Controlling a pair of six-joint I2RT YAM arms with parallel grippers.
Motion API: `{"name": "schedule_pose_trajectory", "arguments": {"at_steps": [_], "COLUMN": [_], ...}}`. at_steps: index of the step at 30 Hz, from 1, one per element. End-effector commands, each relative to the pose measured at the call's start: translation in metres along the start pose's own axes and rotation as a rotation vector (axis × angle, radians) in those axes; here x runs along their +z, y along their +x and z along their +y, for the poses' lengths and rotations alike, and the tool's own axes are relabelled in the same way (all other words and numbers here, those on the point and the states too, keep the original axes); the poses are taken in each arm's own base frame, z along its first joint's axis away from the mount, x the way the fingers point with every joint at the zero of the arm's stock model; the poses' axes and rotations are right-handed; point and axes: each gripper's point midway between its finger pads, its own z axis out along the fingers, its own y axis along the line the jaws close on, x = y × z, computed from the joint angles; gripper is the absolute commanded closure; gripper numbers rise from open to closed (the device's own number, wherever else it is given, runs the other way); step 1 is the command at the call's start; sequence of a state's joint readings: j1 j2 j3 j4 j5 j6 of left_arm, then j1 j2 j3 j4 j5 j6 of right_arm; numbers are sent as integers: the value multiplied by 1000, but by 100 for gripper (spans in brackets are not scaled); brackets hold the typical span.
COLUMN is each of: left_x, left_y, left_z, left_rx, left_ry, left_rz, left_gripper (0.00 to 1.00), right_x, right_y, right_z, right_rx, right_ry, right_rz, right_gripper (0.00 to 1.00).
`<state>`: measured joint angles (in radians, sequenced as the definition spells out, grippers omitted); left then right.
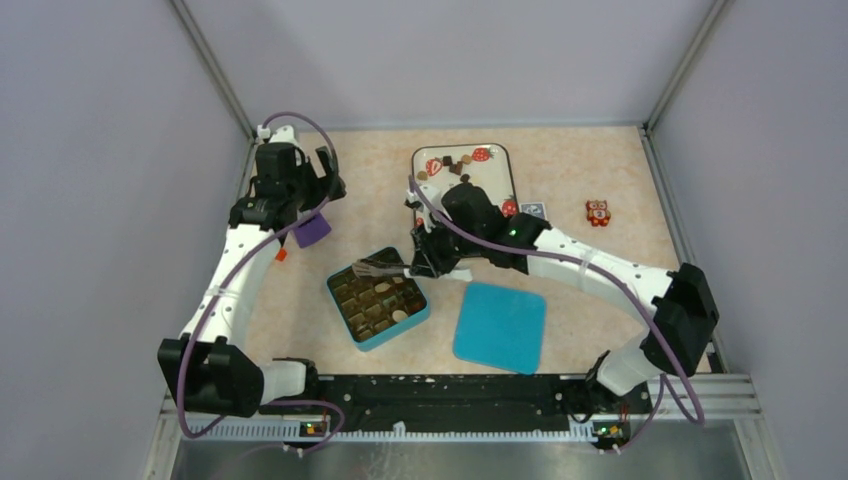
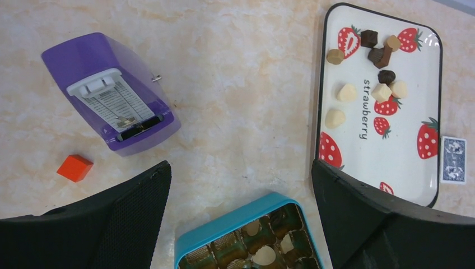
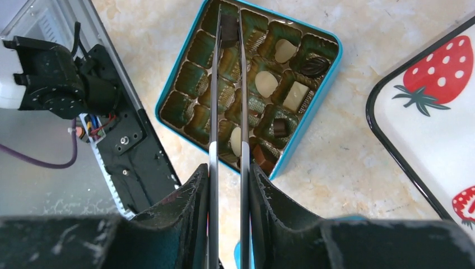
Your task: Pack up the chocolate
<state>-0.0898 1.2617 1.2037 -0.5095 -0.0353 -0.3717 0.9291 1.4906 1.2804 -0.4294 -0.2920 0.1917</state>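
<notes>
The table carries everything within reach of both arms. The strawberry tray sits at the far side as the supply point, with loose chocolate clustered at its far end. The teal lid lies flat to the right of the box, probably set aside so the cells stay open for filling. The box sits nearer the arms, and several of its cells already hold pieces while many look unfilled. A purple gadget lies on its side to the left, apart from the work. The left gripper hovers near the purple gadget, jaws spread wide and holding nothing, seemingly parked out of the way. The right gripper is clamped on the tweezers, likely because its own fingers are too broad for such small cells. The tweezer tips pinch a dark piece over a cell by the box's far-left corner. Whether it touches the cell floor cannot be told. The owl, a card and an orange cube lie aside, taking no part.
</notes>
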Motion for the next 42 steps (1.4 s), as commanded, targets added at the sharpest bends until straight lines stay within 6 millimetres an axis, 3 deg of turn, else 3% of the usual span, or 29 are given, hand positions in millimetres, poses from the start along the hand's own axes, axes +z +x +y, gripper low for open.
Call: {"name": "schedule_pose_trajectory", "arguments": {"at_steps": [1, 8, 16, 22, 29, 34, 38, 42], "left_x": [-2, 7, 10, 11, 12, 11, 9, 7], "left_y": [-1, 28, 35, 33, 31, 28, 22, 16], "left_z": [-12, -18, -17, -17, -17, -19, -20, -20], "left_rx": [11, 31, 34, 39, 37, 37, 43, 44], "left_ry": [72, 133, 135, 130, 128, 134, 134, 126], "left_rz": [13, 123, 149, 145, 140, 136, 124, 110], "left_gripper": [1, 1, 1, 1, 1, 1, 1, 1], "right_x": [15, 27, 39, 42, 39, 27, 5, -23], "right_y": [-25, -26, -27, -26, -31, -43, -60, -72], "right_z": [9, -1, -5, -5, -1, -3, -8, -19], "right_rx": [-19, -24, -21, -23, -21, -42, -56, -45], "right_ry": [-23, 15, 18, 16, 6, 36, 72, 124], "right_rz": [-80, -75, -67, -51, -67, -110, -183, -256], "right_gripper": [91, 91, 91, 71, 67, 73, 86, 89]}}
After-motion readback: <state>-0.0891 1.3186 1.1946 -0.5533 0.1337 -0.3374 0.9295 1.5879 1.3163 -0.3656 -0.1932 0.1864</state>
